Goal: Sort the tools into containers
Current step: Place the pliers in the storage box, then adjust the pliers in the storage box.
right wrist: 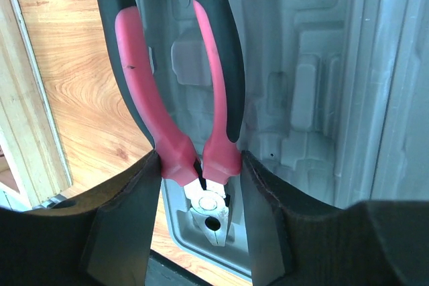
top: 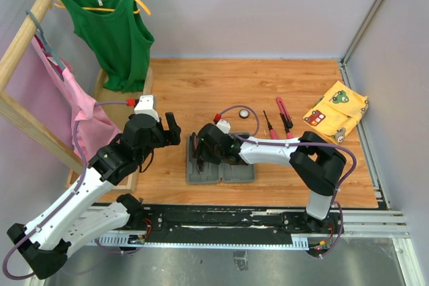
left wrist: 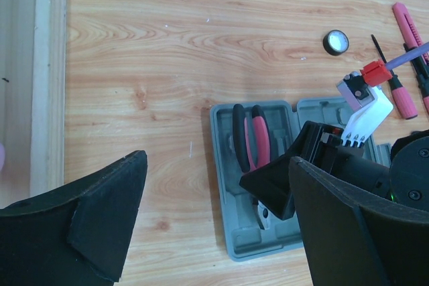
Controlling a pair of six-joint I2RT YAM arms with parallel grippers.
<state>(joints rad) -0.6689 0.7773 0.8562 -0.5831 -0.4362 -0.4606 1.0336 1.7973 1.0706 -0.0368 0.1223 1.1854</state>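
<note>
The right gripper (right wrist: 200,173) pinches the pliers (right wrist: 144,92) over the grey case (right wrist: 301,65); released askew, they could jam crooked inside.

Yellow patterned cloth (top: 335,110) lying at right edge; green tank top (top: 117,35), pink garment (top: 84,115) hanging from wooden rail (top: 33,21) along left edge.

The grey case (top: 238,172) lay open and flat on the counter (top: 201,92). Pliers (right wrist: 171,92) with pink-red and black handles sat in its left half, head toward its near edge, pinched at the pivot by the right gripper (right wrist: 201,165). Beyond the case's right half lay a black-white disc (top: 245,113), a slim screwdriver (top: 270,126) and a pink cutter (top: 282,107).
</note>
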